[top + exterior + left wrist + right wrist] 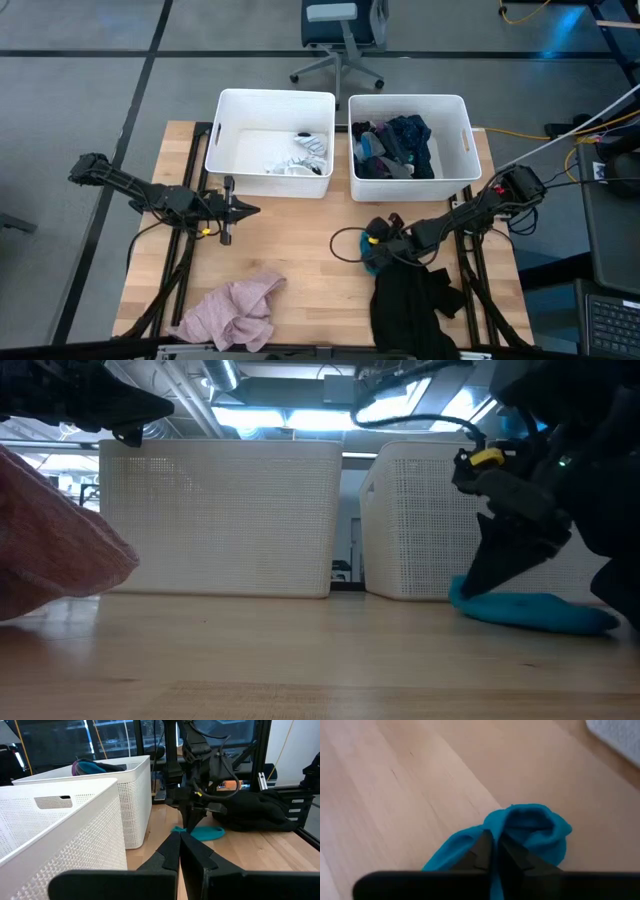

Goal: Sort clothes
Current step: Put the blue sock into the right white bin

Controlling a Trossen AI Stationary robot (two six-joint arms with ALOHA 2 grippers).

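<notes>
On the wooden desk (pixel 300 250), the right hand (pixel 492 851) has pinched shut on the teal cloth (pixel 530 827) lying under its tips, so grasping looks done (left hand (pixel 243 210) waits closed, empty); next, lift toward a tub (pixel 410 105) beyond it.

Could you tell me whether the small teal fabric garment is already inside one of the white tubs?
No, the small teal fabric garment lies on the wooden table, pinched by the right claw.

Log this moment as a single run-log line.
right claw: shut on teal garment, on table | left claw: shut, empty, idle by left tub | pink garment, black garment: unsorted
</notes>
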